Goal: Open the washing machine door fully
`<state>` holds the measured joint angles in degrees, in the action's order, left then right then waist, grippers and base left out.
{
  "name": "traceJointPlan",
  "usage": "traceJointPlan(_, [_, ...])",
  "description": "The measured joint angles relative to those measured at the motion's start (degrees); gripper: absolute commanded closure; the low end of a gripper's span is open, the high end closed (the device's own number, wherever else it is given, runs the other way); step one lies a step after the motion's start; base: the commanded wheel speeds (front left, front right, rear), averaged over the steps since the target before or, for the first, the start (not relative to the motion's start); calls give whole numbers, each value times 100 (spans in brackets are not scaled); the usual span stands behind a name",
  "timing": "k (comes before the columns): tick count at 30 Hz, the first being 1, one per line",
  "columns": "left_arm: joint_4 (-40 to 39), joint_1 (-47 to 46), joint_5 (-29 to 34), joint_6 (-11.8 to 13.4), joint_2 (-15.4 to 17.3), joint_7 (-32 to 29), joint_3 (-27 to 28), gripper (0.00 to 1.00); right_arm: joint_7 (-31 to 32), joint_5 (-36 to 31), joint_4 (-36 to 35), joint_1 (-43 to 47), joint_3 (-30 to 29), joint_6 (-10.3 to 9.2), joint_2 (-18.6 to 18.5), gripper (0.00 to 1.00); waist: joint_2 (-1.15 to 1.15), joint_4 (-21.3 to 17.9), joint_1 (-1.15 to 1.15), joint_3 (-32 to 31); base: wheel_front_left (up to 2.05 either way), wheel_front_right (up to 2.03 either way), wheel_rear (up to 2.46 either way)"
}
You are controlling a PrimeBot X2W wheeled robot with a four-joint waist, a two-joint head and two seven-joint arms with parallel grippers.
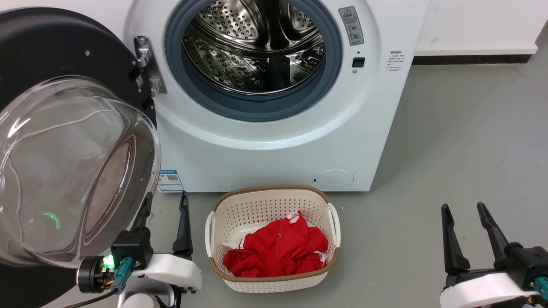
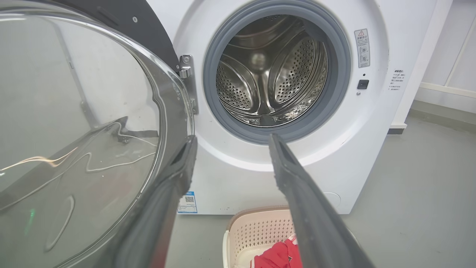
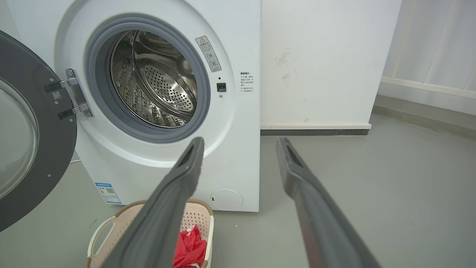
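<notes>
The washing machine door (image 1: 51,47) stands open at the left of the washing machine (image 1: 278,145), hanging on the hinge (image 1: 147,64) at the left edge of the opening. Its glass bowl (image 1: 64,171) bulges toward the near side and the drum (image 1: 257,47) is bare.

The left gripper (image 1: 166,196) is the nearer one. It sits low at the near left with its two fingers spread and nothing between them, pointing at the machine's front. The door lies directly to the left of these fingers. The outer finger (image 1: 143,211) is right at the rim of the bowl, but I cannot tell whether it touches the glass.

The right gripper (image 1: 463,207) hangs well apart at the near right, also spread and empty.

The hinge axis runs upright, so I judge that any further opening means pressing the door left and toward the far side, with that outer finger against the bowl or the black frame. The glass is curved and smooth, so the finger could slide off.

A basket (image 1: 274,190) with a red cloth (image 1: 278,248) stands on the floor between the two grippers, clear of the door's swing
</notes>
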<state>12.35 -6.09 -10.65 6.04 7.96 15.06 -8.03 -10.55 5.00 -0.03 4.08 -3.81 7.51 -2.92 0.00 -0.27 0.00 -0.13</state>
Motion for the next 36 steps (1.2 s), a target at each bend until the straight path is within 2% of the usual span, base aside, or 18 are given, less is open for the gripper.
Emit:
traceJointPlan(6, [0, 1, 40, -48, -21, 0, 67, 0, 1, 4, 4, 0, 1, 0, 0, 0, 0, 3, 0, 4, 0, 0, 0])
traceJointPlan(7, [11, 4, 46, -48, -24, 0, 69, 100, 0, 7, 13, 2, 1, 0, 0, 100, 0, 2, 0, 4, 0, 0, 0])
traceJointPlan(11, [196, 133, -37, -52, -59, -56, 80, 100, 21, 60, 199, 70, 12, 0, 2, 100, 0, 3, 0, 5, 0, 0, 0])
traceJointPlan(36, [207, 133, -2549, -455, -183, -691, 491, 100, 513, 2782, 573, -183, -40, 0, 0, 100, 0, 8, 0, 10, 0, 0, 0])
